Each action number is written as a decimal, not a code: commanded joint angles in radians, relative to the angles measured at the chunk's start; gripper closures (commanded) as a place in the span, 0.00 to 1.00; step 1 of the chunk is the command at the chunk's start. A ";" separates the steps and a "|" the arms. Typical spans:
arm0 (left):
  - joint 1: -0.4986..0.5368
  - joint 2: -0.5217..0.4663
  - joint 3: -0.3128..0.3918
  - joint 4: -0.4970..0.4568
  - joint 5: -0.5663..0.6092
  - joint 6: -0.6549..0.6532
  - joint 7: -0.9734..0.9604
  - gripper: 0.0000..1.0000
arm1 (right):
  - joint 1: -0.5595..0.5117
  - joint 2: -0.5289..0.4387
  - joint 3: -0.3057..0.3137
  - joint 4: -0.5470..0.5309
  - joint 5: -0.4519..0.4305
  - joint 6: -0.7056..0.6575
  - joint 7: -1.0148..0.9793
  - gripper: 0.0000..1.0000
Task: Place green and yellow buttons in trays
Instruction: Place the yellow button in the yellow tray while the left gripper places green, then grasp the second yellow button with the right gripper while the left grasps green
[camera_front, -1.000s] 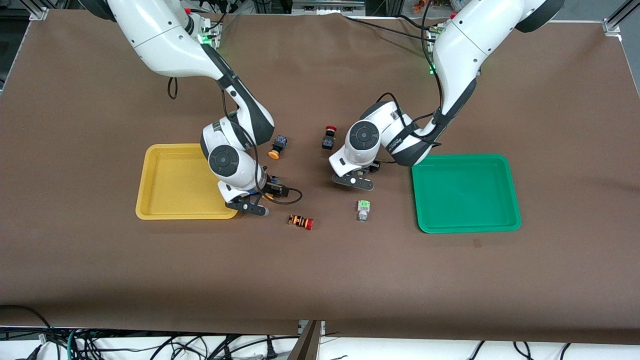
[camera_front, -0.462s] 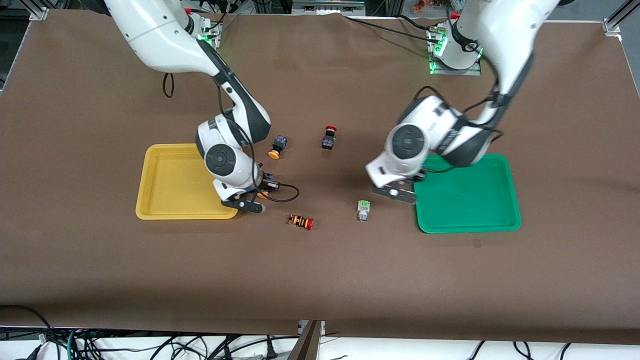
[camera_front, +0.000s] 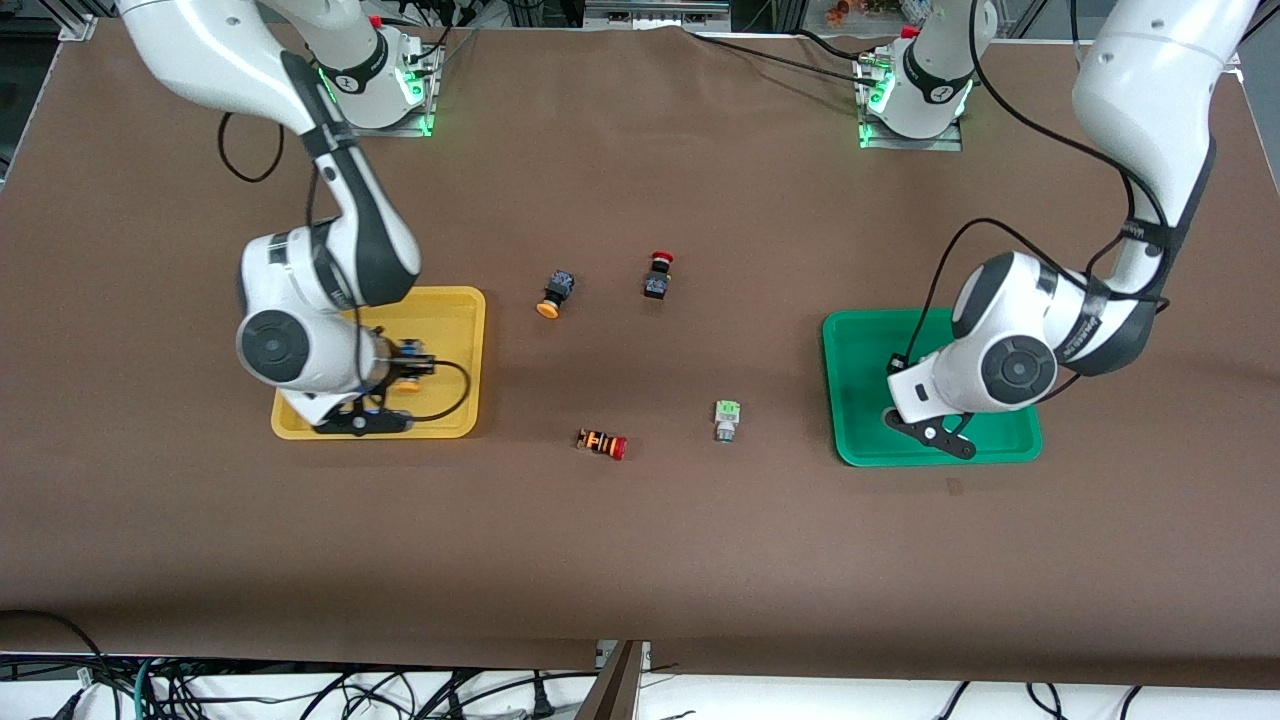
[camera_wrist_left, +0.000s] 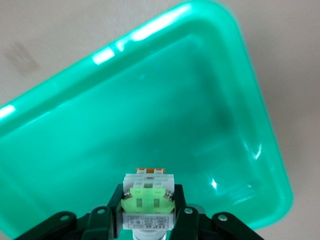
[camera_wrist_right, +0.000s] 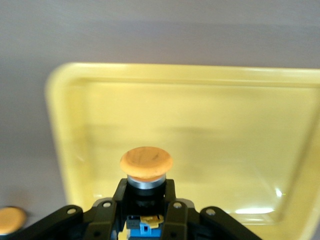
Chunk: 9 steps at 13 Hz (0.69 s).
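Left gripper (camera_wrist_left: 146, 220): clamped on the body of a square light-green-capped white push-button (camera_wrist_left: 147, 200), hanging over the shallow green plastic tray (camera_front: 860, 340); colour matches, so looks staged for a drop.
Right gripper (camera_wrist_right: 145, 212): clamped on the black-blue body of a round orange-capped push-button (camera_wrist_right: 146, 165), over the shallow yellow plastic tray (camera_front: 450, 300); same logic.
Loose, between the grippers: second orange-capped button (camera_front: 552, 292) and second green-capped button (camera_front: 726, 417) on the brown table cover (camera_front: 640, 540); red-capped black button (camera_front: 657, 275) and red-capped orange-striped button (camera_front: 603, 443) are not for sorting.
Hidden: front view blocks the held green-capped button behind the wrist; height above either tray floor unclear.
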 joint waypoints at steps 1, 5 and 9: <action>-0.016 0.018 -0.016 0.005 0.016 0.005 -0.022 0.10 | 0.012 -0.009 -0.062 -0.118 -0.008 0.095 -0.129 1.00; -0.034 -0.065 -0.080 0.060 0.001 -0.004 -0.034 0.00 | 0.012 -0.026 -0.073 -0.181 0.009 0.176 -0.150 0.00; -0.215 0.083 -0.098 0.286 0.000 0.005 -0.260 0.00 | 0.023 -0.061 0.161 -0.133 0.029 0.090 0.358 0.00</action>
